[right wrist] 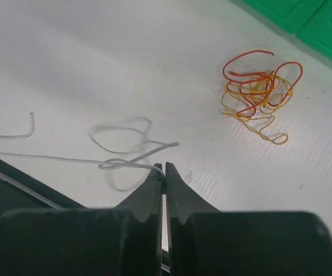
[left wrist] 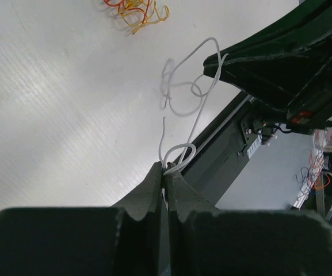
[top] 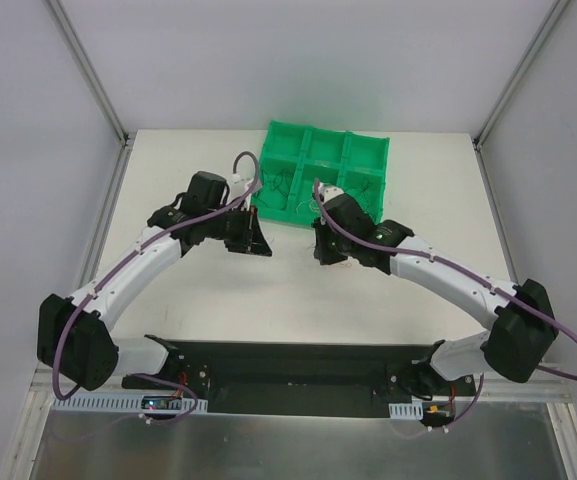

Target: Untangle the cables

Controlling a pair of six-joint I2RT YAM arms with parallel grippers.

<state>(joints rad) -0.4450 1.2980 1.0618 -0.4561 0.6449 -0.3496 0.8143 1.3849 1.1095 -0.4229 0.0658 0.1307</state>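
A thin white cable (left wrist: 200,112) hangs, looped and knotted, between my two grippers above the white table. My left gripper (left wrist: 167,168) is shut on one end of it. My right gripper (right wrist: 164,167) is shut on the other part, where the cable (right wrist: 128,164) twists into loops. In the top view the left gripper (top: 259,246) and the right gripper (top: 322,256) hover close together in front of the green tray (top: 280,135). A tangle of red and orange cables (right wrist: 258,92) lies on the table, also seen in the left wrist view (left wrist: 136,9). Thin black cables lie in the green tray.
The green tray (right wrist: 321,23) with several compartments stands at the back of the table, just behind the tangle. The black base bar (top: 288,375) runs along the near edge. Grey walls enclose the table on three sides.
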